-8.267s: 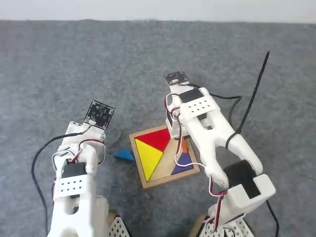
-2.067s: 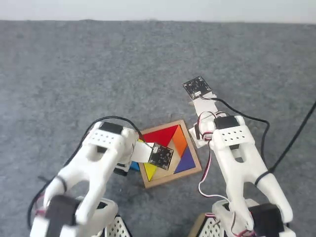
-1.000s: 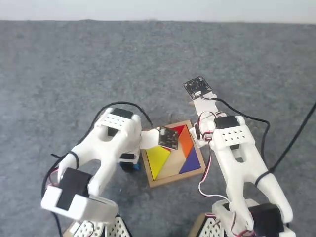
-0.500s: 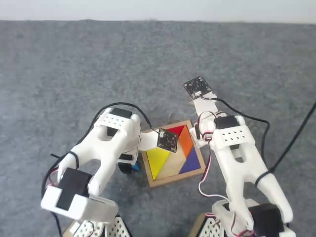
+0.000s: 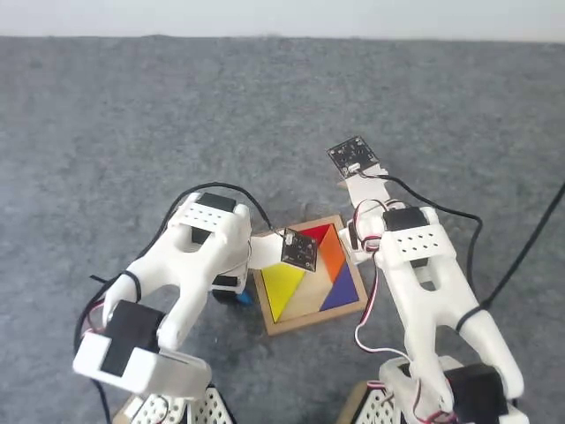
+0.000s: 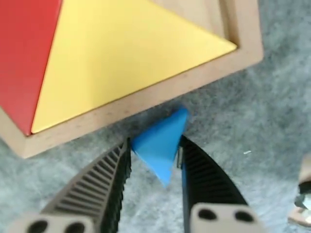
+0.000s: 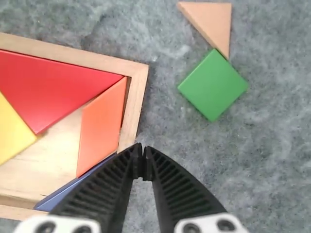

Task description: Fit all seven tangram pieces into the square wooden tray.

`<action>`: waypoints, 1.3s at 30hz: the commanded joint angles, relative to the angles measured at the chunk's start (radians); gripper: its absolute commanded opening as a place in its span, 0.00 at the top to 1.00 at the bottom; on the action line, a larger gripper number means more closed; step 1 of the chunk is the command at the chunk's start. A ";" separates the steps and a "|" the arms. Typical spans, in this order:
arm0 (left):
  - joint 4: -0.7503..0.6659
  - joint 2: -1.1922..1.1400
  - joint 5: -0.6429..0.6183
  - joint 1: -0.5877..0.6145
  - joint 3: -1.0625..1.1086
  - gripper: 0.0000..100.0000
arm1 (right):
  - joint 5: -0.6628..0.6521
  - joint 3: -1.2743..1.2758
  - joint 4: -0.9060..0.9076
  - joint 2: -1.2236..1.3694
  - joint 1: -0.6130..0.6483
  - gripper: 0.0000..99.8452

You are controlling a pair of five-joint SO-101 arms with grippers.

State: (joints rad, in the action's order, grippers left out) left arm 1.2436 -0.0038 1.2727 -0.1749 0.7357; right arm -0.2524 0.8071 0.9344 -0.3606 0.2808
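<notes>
We find the left gripper [image 6: 153, 151] closing on the blue triangle [image 6: 159, 138] just outside the tray [image 6: 146, 104] rim: pickup under way. Next, we judge, lift it onto the tray's bare wood. Beside the tray's right edge, the right gripper [image 7: 142, 156] sits closed, empty.

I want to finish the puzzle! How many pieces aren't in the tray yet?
3. The blue triangle is between the left gripper's jaws beside the tray; the green square and tan triangle lie on the mat nearby.
</notes>
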 commanded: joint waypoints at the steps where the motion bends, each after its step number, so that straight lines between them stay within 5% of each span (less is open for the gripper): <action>1: 0.003 0.006 -0.040 -0.009 0.015 0.89 | -0.017 -0.005 -0.008 -0.012 -0.015 0.99; 16: 0.003 0.017 -0.115 -0.006 0.028 0.90 | -0.017 -0.005 -0.008 -0.012 -0.015 0.99; 39: 0.091 0.017 -0.674 0.011 -0.013 0.94 | -0.017 -0.005 -0.008 -0.012 -0.015 0.99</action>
State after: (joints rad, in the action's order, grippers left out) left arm 1.2666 -0.0008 0.6958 -0.1749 0.7587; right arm -0.2570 0.8071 0.9344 -0.3606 0.2808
